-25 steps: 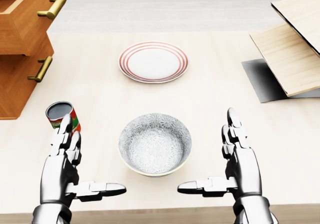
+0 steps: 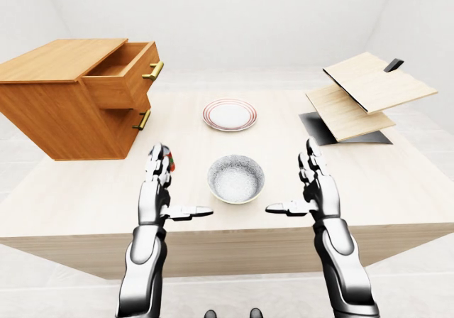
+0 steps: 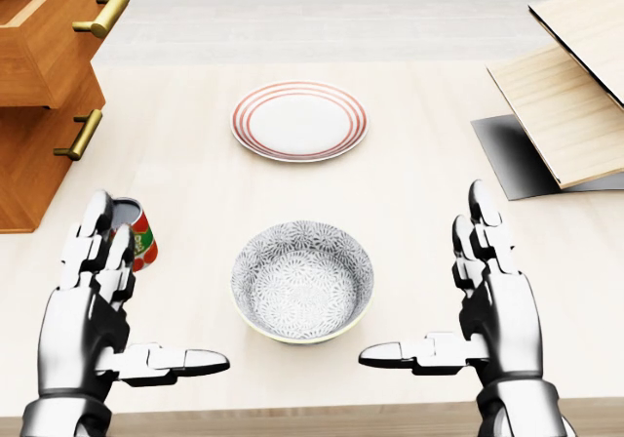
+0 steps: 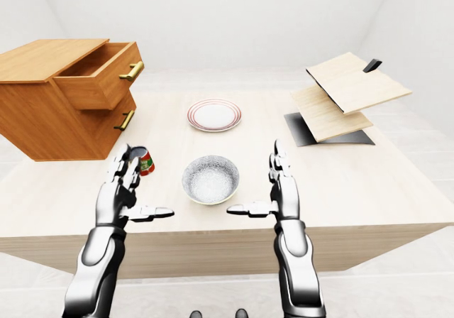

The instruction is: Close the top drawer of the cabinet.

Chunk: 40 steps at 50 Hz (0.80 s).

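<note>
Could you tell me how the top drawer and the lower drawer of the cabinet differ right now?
The top drawer is pulled out, its open inside showing, while the lower drawer sits shut, flush with the cabinet. So the top drawer's handle juts further toward the plate than the lower drawer's handle. Both share the same orange-brown wood and a brass bar handle. Neither hand touches either drawer.

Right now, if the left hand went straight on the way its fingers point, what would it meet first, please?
Most likely the red-and-green can, standing just beyond the left hand and its fingertips. Depth is uncertain; past it stands the cabinet with its open top drawer.
</note>
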### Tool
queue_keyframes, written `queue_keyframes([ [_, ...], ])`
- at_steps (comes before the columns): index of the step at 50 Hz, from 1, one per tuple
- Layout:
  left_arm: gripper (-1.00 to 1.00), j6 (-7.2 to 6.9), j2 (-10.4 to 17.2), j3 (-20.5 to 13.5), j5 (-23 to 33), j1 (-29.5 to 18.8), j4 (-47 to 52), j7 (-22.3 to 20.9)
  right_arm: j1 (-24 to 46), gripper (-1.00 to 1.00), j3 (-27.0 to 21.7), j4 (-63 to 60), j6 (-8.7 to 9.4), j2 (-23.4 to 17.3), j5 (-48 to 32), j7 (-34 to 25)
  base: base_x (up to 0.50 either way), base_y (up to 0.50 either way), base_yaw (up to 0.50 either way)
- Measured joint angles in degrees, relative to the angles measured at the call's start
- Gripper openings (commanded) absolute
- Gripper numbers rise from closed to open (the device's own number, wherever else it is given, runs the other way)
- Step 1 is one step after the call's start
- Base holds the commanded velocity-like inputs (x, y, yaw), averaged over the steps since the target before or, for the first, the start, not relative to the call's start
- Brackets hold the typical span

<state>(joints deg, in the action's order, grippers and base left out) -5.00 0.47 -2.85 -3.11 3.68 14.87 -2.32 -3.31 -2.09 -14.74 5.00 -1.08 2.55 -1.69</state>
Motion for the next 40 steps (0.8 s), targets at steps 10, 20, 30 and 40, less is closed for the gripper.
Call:
queue_keyframes([
  [10,1.00,0.00,0.4,-0.9,-1.3,0.2,11.2,0.4,-0.4,1.00,-0.7,-8.2,0.00,-0.1,-0.3,0.0,0.00,0.00,0.00],
  [20,1.00,0.00,1.0,-2.7,-2.7,-2.0,19.9,1.1,-0.2,1.00,-2.3,-15.0,0.00,-0.3,-0.1,-0.1,0.00,0.00,0.00],
  [30,1.00,0.00,1.6,-4.2,-3.5,-3.5,24.2,1.4,0.2,1.00,-3.2,-19.4,0.00,-0.2,0.3,-0.1,0.00,0.00,0.00],
  [40,1.00,0.00,1.8,-5.0,-3.7,-4.2,26.1,1.5,0.5,1.00,-3.7,-22.3,0.00,-0.1,0.0,0.3,0.00,0.00,0.00],
])
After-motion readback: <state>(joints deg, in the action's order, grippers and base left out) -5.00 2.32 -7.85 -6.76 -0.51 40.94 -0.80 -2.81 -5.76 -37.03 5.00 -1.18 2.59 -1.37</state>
